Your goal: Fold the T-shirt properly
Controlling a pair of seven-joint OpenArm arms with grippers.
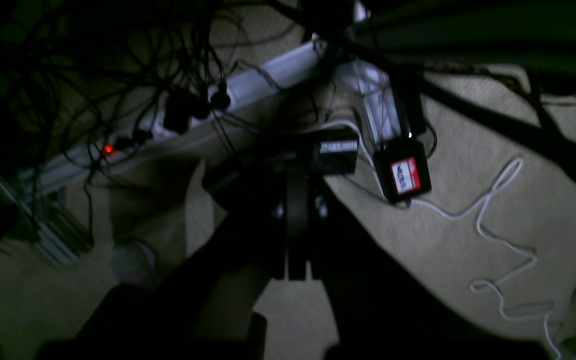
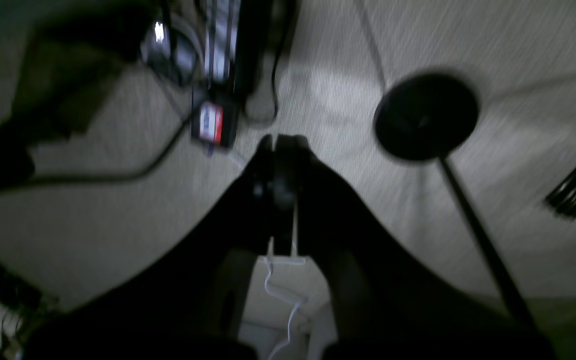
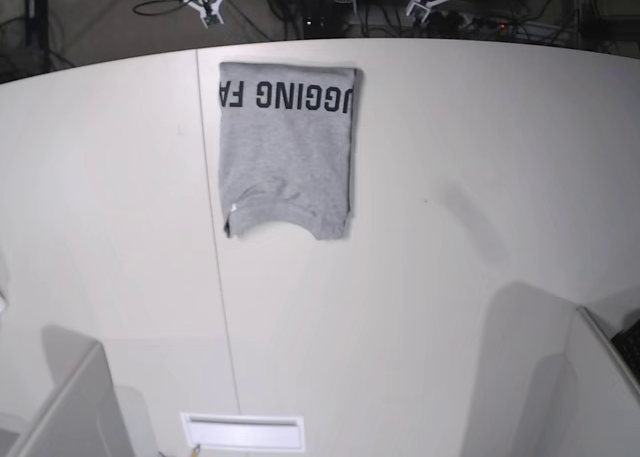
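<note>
The heather-grey T-shirt (image 3: 288, 152) lies folded into a narrow rectangle on the white table (image 3: 450, 277), towards the back left of centre. Black block lettering runs along its far edge and the collar curve is at its near edge. Neither arm shows in the base view. My left gripper (image 1: 295, 172) is dark, with its jaws together, and hangs over the carpeted floor, holding nothing. My right gripper (image 2: 280, 142) also has its jaws together and empty over the floor. The shirt is not in either wrist view.
Under the left wrist are a white power strip (image 1: 248, 82) with tangled black cables, a black box with a red label (image 1: 405, 175) and a loose white cable (image 1: 498, 220). A round black stand base (image 2: 425, 115) is near the right gripper. Grey panels (image 3: 65, 407) stand at the table's front corners.
</note>
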